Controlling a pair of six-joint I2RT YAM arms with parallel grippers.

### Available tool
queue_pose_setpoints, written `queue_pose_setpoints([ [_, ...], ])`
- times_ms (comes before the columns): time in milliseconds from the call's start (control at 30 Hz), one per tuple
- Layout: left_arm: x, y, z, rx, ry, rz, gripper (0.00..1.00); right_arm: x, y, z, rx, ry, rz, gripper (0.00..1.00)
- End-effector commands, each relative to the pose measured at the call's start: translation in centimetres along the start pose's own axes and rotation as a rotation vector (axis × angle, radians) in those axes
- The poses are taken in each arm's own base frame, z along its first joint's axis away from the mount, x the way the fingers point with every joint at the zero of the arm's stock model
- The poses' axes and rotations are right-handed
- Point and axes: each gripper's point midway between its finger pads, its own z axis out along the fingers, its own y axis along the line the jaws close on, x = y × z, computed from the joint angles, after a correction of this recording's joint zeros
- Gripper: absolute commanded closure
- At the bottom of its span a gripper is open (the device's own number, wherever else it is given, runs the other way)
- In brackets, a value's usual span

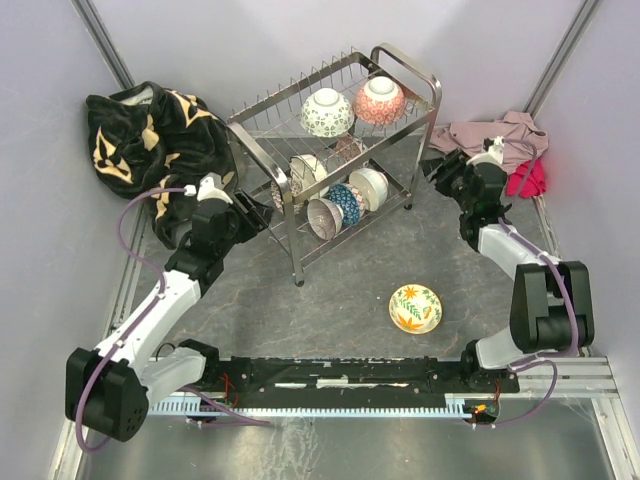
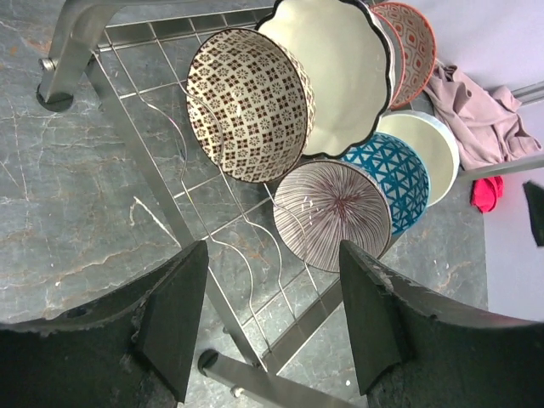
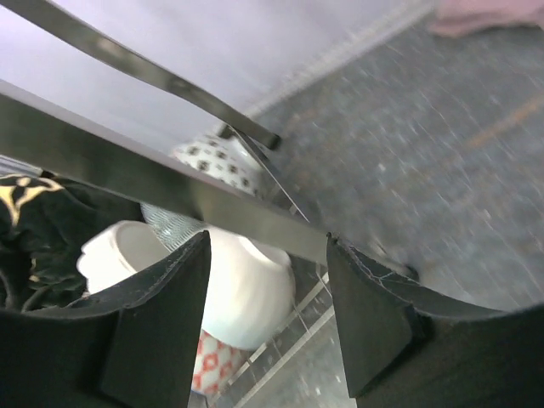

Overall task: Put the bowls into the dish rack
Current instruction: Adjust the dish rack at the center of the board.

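The left hand (image 2: pixel 272 255) sits spread wide at the lower shelf of the two-tier chrome wire dish rack (image 1: pixel 297 255). There's nothing between its fingers, and it's right in front of the fine-striped ceramic bowl (image 2: pixel 333 211) and the brown lattice-patterned bowl (image 2: pixel 246 106), both leaning on edge in the wires. The right hand (image 3: pixel 268 246) is released too, empty, close against the rack's right-end frame. The rack stands in the middle of the grey marbled tabletop (image 1: pixel 345 300), bowls on both tiers. One to go, I'd say: the yellow flower-patterned bowl (image 1: pixel 415 307) lies alone, well apart from the rack. Good form here is to draw straight out, clear of the wires, so no leaning bowl gets nudged. Then take the yellow one by its rim, one finger inside.
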Motion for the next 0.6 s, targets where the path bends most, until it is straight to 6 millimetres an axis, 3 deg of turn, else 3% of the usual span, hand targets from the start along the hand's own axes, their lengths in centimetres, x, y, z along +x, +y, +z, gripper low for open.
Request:
queue_pose_setpoints([
  [0, -0.5, -1.3, -1.7, 0.064, -0.005, 0.013, 0.30, -6.2, 7.3, 1.0, -0.265, -0.166, -0.092, 0.35],
  [367, 0.1, -1.0, -2.9, 0.072, 0.017, 0.032, 0.30, -5.9, 8.0, 4.5, -0.263, -0.144, -0.286, 0.36],
  [567, -0.1, -1.0, -3.0, 0.064, 0.015, 0.044, 0.30, -4.9, 7.3, 5.2, -0.161, -0.183, -0.370, 0.56],
])
